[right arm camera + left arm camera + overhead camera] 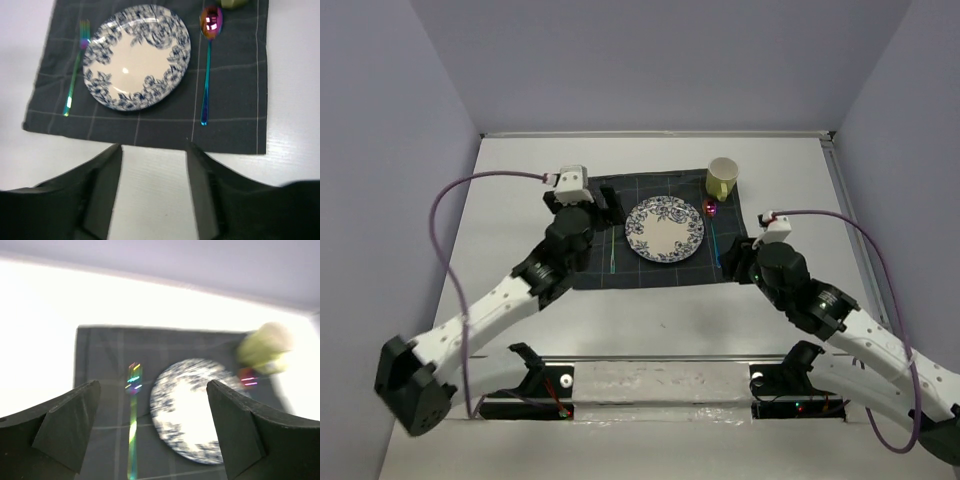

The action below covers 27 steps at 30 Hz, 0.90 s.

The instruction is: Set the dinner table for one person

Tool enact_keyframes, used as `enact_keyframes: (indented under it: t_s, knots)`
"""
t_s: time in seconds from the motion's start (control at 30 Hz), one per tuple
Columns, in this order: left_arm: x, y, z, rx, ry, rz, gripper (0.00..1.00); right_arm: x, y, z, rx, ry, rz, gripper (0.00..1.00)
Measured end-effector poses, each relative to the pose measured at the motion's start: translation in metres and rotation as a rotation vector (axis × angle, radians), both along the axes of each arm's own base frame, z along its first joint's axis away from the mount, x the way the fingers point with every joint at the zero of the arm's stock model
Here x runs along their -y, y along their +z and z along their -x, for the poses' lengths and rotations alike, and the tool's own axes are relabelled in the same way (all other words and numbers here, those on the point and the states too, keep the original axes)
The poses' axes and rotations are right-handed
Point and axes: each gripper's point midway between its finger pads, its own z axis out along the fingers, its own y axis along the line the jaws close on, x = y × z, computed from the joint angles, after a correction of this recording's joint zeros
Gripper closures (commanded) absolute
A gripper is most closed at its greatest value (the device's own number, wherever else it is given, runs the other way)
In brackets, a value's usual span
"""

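Observation:
The white dinner table (650, 310) bears a dark grid-lined cloth (620, 270). On the cloth lie a blue-patterned plate (664, 229), an iridescent fork (611, 250) left of it and an iridescent spoon (713, 232) right of it. A yellow-green mug (722, 177) stands at the cloth's far right corner. My left gripper (152, 440) is open and empty above the cloth's left part, over the fork (133, 425) and plate (192, 407). My right gripper (152, 190) is open and empty over bare table just short of the cloth's near edge; plate (136, 56), fork (75, 75) and spoon (207, 60) lie beyond it.
Purple cables loop from both wrists. A metal rail with the arm bases (660, 385) runs along the near edge. Grey-lilac walls close in the table at the back and sides.

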Motion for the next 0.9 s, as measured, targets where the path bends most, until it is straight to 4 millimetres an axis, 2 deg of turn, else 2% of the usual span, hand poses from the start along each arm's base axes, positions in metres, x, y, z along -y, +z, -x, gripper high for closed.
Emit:
enact_keyframes:
  t_s: [0.03, 0.07, 0.13, 0.2, 0.27, 0.33, 0.4, 0.5, 0.67, 0.73, 0.9]
  knots:
    - [0.000, 0.036, 0.019, 0.086, -0.031, 0.047, 0.01, 0.001, 0.007, 0.000, 0.015, 0.002, -0.001, 0.28]
    - [-0.002, 0.057, 0.030, 0.134, -0.045, 0.077, 0.01, 0.001, 0.023, -0.001, 0.051, 0.007, -0.015, 0.14]
    - [-0.021, 0.112, 0.060, 0.264, -0.050, 0.181, 0.01, 0.005, 0.057, 0.001, 0.128, 0.011, -0.065, 0.01]
    - [-0.041, 0.138, 0.078, 0.330, -0.028, 0.240, 0.01, 0.012, 0.093, 0.006, 0.208, 0.008, -0.120, 0.00]
    - [-0.071, 0.165, 0.104, 0.411, -0.003, 0.315, 0.01, 0.022, 0.133, 0.013, 0.296, 0.001, -0.177, 0.00]
    - [-0.094, 0.183, 0.124, 0.464, 0.016, 0.361, 0.01, 0.035, 0.162, 0.020, 0.363, -0.016, -0.215, 0.00]
    - [-0.107, 0.189, 0.133, 0.480, 0.029, 0.359, 0.01, 0.046, 0.183, 0.025, 0.414, -0.039, -0.228, 0.00]
    - [-0.112, 0.187, 0.136, 0.471, 0.036, 0.316, 0.01, 0.060, 0.197, 0.025, 0.455, -0.088, -0.203, 0.00]
    - [-0.108, 0.167, 0.134, 0.411, 0.017, 0.228, 0.01, 0.076, 0.194, 0.026, 0.455, -0.139, -0.137, 0.00]
    - [-0.104, 0.166, 0.134, 0.405, -0.007, 0.218, 0.01, 0.084, 0.200, 0.030, 0.471, -0.152, -0.142, 0.00]
    - [-0.094, 0.166, 0.136, 0.408, -0.063, 0.215, 0.01, 0.117, 0.227, 0.057, 0.567, -0.196, -0.225, 0.00]
